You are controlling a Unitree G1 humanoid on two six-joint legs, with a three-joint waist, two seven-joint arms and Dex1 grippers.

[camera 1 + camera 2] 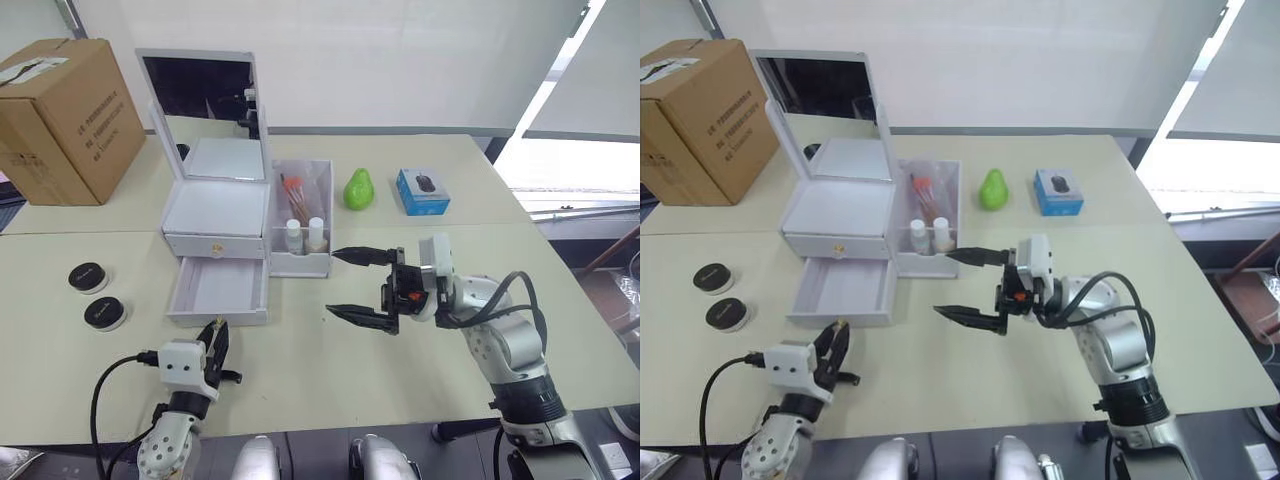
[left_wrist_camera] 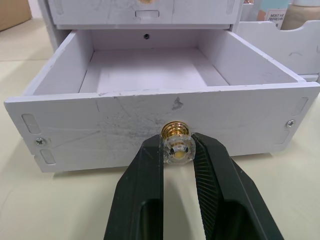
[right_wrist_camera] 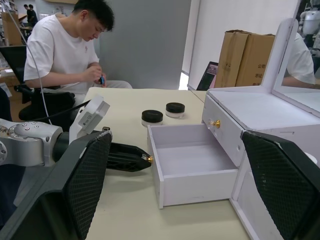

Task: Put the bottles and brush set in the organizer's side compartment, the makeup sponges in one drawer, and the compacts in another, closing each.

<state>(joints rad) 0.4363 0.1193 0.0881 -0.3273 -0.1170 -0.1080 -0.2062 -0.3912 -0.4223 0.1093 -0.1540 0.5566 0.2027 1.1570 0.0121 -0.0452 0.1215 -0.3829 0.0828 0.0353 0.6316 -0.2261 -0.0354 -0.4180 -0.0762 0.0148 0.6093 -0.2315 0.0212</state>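
Drawer (image 2: 160,75) sliding light, stiff; left gripper (image 2: 177,150) pinching small slick knob (image 2: 176,145), best hold. Right gripper (image 1: 362,285) hovering, jaws spread wide.

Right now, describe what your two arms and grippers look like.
Both arms are silver-grey metal with black joints. The left gripper has a white boxy wrist housing, two black ribbed fingers and a black cable looping off it. The right gripper has long black pointed fingers, a white housing, red parts inside and black cables.
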